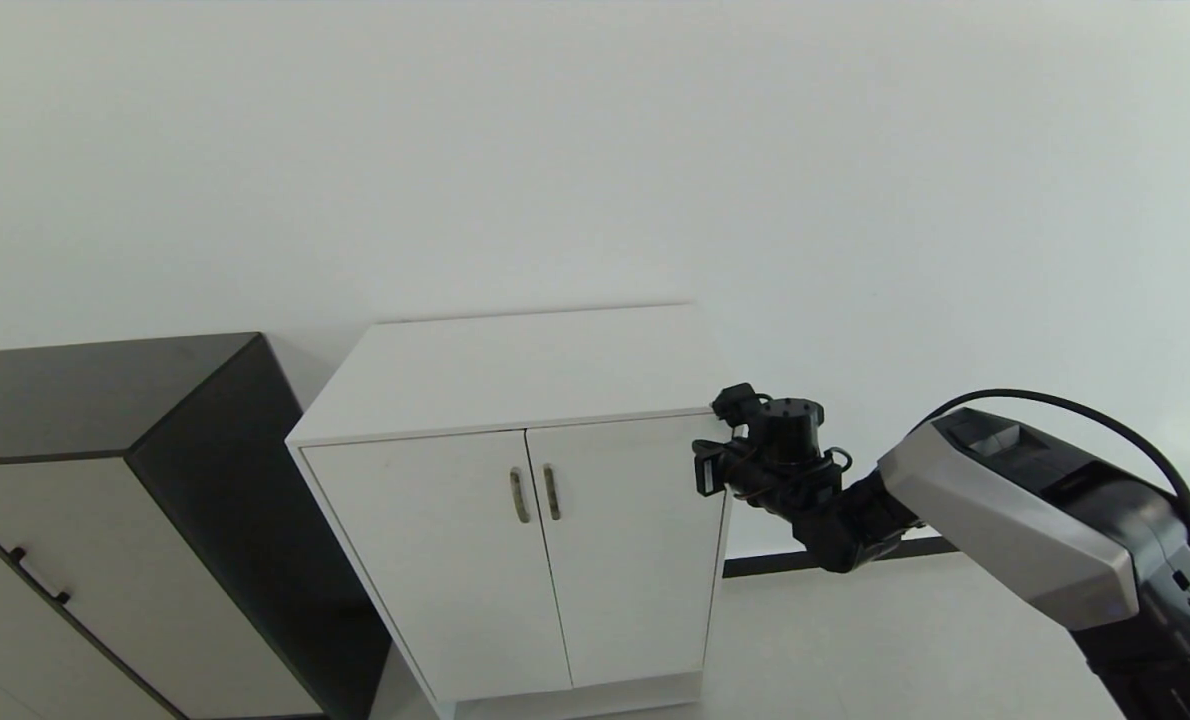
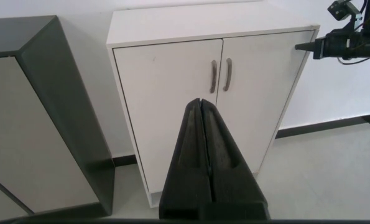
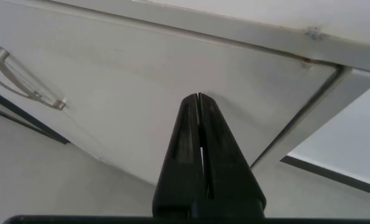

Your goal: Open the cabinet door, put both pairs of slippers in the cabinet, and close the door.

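A white wall [image 1: 595, 150] is at the back. A dark cabinet [image 1: 105, 395] stands on the left. Just right of it is the white cabinet [image 1: 515, 365], both doors [image 1: 435, 560] shut, two handles [image 1: 520, 495] side by side in the middle. The right gripper [image 1: 703, 468] is by the door's top right corner, jaws pressed together. The left gripper [image 2: 201, 106] hangs nearer, apart from the cabinet, jaws pressed together too.

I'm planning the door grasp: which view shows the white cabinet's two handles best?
The left wrist view: both handles appear nearly head-on, side by side where the doors meet. The head view shows both handles too, from above and at an angle. The right wrist view shows one handle obliquely, near the picture's edge.
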Controlling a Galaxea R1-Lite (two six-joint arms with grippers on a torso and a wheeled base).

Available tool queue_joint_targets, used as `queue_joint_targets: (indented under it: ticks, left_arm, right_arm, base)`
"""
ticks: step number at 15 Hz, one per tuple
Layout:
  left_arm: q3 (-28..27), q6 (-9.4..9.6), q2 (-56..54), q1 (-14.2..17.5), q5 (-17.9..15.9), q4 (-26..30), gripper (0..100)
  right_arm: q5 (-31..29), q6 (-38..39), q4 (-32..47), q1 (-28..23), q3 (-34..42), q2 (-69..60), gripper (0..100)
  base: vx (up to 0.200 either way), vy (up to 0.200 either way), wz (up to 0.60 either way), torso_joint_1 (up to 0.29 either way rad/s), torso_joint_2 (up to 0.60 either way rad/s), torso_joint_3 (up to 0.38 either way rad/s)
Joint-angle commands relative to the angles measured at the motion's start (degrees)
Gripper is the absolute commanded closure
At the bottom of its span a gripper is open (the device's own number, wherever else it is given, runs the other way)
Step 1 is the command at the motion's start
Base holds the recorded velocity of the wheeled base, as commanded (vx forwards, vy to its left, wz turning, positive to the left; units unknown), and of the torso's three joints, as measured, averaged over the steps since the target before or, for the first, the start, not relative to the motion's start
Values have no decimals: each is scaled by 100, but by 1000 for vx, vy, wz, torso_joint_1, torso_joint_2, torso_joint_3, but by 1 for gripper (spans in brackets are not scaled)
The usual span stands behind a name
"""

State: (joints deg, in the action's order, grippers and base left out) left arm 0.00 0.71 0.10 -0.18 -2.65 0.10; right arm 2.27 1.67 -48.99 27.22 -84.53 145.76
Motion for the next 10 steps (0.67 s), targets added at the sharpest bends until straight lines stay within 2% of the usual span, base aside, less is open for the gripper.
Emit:
queue_joint_targets:
  ticks: [1, 10]
  left_arm:
    - [0, 0, 8, 1, 1, -1, 100]
    - [0, 0, 8, 1, 1, -1, 100]
  right_arm:
    - [-16, 0, -5, 2, 7, 14, 100]
    - [-139, 0, 171, 2, -345, 110, 100]
  base:
    - [0, 0, 0, 0, 0, 0]
    - [0, 0, 0, 0, 0, 0]
